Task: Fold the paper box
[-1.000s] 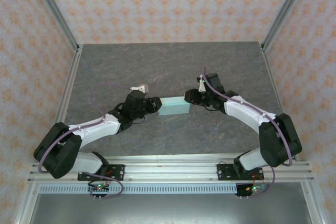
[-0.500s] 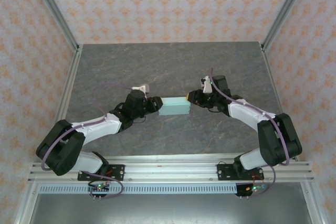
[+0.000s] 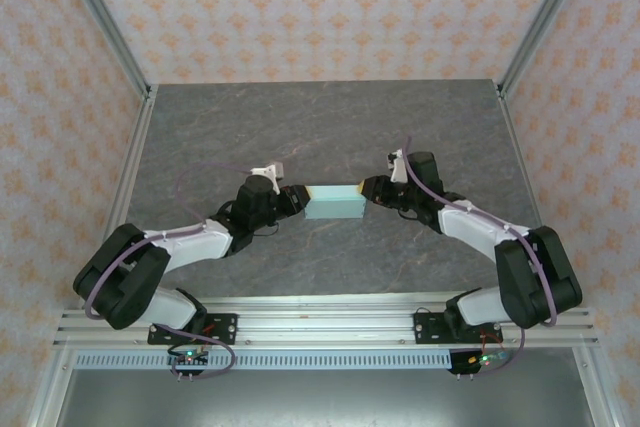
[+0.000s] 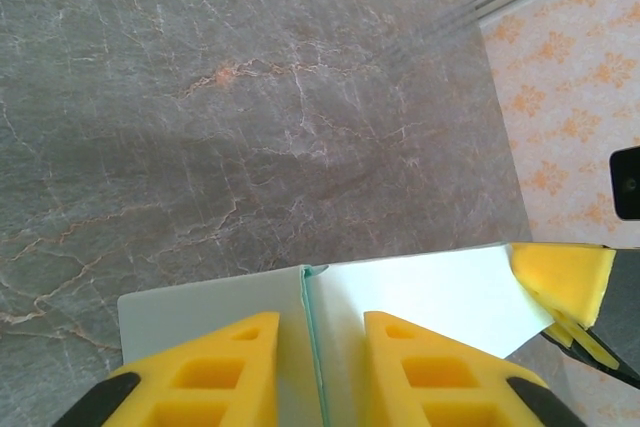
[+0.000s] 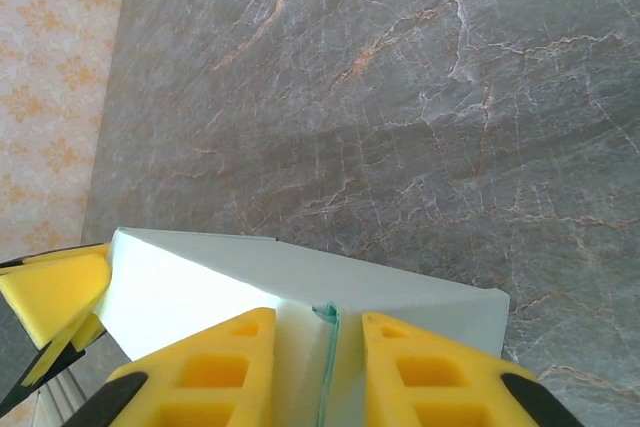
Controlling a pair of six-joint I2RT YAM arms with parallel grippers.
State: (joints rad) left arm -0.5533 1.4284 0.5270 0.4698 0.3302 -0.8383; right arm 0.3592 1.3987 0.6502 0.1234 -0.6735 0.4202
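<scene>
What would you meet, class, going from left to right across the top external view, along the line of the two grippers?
left gripper → paper box → right gripper

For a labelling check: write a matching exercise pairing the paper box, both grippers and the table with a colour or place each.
1 paper box
2 left gripper
3 right gripper
4 table

A dark grey, veined
B at the box's right end in the top view
C pale mint-blue
D at the box's left end in the top view

Pairs: 1-C, 2-D, 3-B, 4-A
</scene>
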